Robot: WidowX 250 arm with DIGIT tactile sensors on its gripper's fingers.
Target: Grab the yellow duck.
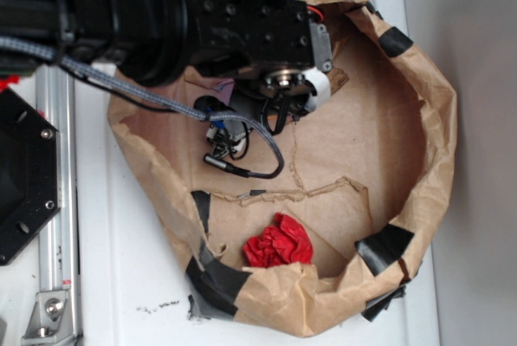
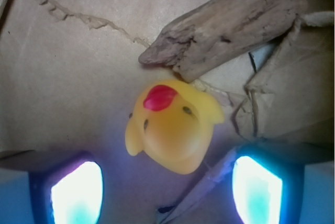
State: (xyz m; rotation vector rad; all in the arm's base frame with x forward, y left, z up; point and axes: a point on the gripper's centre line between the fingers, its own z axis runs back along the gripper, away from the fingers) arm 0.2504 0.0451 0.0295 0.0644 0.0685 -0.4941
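The yellow duck [image 2: 170,127] lies on brown paper in the wrist view, its red beak turned up toward the top of the frame. My gripper [image 2: 166,192] hangs just above it and is open: two glowing pads [image 2: 77,192] stand wide apart at the bottom corners, and the duck sits ahead of the gap, touching neither. In the exterior view the arm covers the duck; the gripper [image 1: 279,103] hangs over the upper middle of the paper basin.
A brown sliver of wood [image 2: 230,22] lies just beyond the duck. A red paper wad [image 1: 279,242] rests near the basin's front wall. The crumpled paper wall [image 1: 428,120], patched with black tape, rings the area. A crumpled paper fold [image 2: 277,103] rises at the right.
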